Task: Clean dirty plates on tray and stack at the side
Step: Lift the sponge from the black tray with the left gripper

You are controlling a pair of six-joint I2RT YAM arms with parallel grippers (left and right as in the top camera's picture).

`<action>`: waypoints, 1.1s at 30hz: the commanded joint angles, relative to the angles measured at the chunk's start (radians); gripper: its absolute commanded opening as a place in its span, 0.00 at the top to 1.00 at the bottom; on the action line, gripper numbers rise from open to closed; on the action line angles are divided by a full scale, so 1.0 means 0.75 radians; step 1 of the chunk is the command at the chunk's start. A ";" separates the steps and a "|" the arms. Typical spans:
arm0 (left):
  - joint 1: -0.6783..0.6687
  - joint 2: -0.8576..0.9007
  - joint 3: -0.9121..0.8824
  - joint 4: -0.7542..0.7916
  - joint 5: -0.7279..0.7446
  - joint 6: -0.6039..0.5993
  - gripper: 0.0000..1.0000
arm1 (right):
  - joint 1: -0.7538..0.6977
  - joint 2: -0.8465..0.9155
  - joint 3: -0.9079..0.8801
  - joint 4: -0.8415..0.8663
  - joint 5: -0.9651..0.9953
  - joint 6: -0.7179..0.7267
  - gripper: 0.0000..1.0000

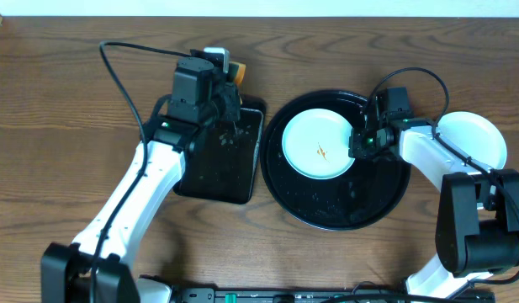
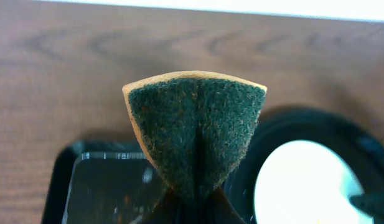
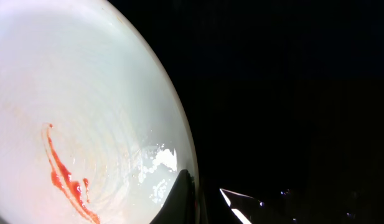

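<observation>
A pale mint-white dirty plate (image 1: 314, 139) with a small orange-red smear (image 1: 322, 152) lies in the round black tray (image 1: 343, 210). My right gripper (image 1: 360, 139) is shut on its right rim. In the right wrist view one dark finger (image 3: 179, 199) lies over the edge of the plate (image 3: 67, 93), near the red smear (image 3: 67, 177). My left gripper (image 1: 219, 99) hovers over the rectangular tray, shut on a folded sponge (image 2: 196, 134) with a green scouring face and a tan edge. A second pale plate (image 1: 473, 135) rests on the bare wood at the right side, partly behind my right arm.
The rectangular black tray (image 1: 221, 164) sits left of the round tray, wet and speckled. A black cable (image 1: 116, 76) loops over the table at the back left. The round tray's rim (image 2: 316, 121) shows beside the sponge, with the plate (image 2: 300, 186) inside it.
</observation>
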 commanded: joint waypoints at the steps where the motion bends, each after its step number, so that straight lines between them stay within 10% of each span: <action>1: 0.003 0.106 -0.005 -0.046 -0.007 -0.042 0.92 | -0.001 0.028 -0.037 -0.038 0.137 -0.044 0.99; 33: -0.145 0.472 -0.005 -0.106 0.134 -0.191 0.92 | -0.001 0.028 -0.037 -0.047 0.137 -0.044 0.99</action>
